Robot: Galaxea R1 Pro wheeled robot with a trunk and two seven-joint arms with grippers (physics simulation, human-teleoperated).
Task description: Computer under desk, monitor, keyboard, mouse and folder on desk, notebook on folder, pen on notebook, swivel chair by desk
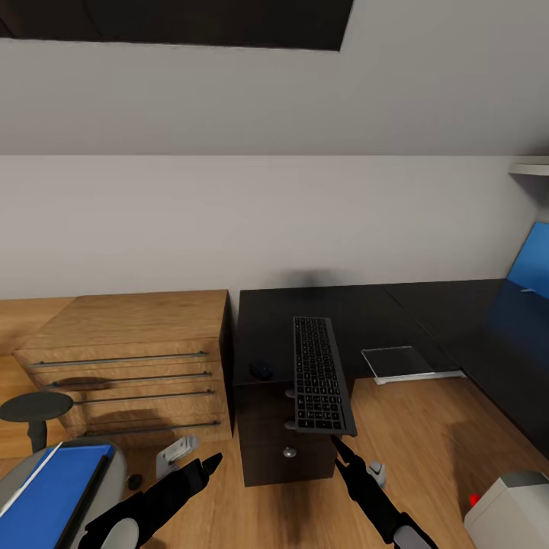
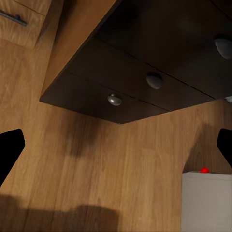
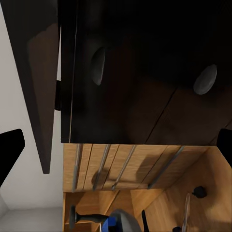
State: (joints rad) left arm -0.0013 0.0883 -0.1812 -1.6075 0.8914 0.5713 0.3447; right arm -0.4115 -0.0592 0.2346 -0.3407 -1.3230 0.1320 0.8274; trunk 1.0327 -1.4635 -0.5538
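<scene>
A long dark-grey slab keyboard (image 1: 320,375) was seen lying on the matte black desk (image 1: 366,305), its near end jutting past the front edge just above the right gripper (image 1: 340,446). A small dark rounded mouse (image 1: 261,370) sat on the desk just beside the keyboard. The keyboard-placing step was judged to be in hand; next, the keyboard would likely need to be nudged fully onto the desktop, towards the blue-screened monitor (image 1: 531,263) well apart at the far right. Both grippers were held low over the plank-patterned wooden floor (image 2: 121,159), jaws spread wide and empty (the left gripper (image 1: 210,463) near a swivel chair). A flat blue folder (image 1: 53,480) remained on the grey swivel chair (image 1: 114,473). Round metallic knobs (image 2: 114,99) studded the black drawer fronts.
</scene>
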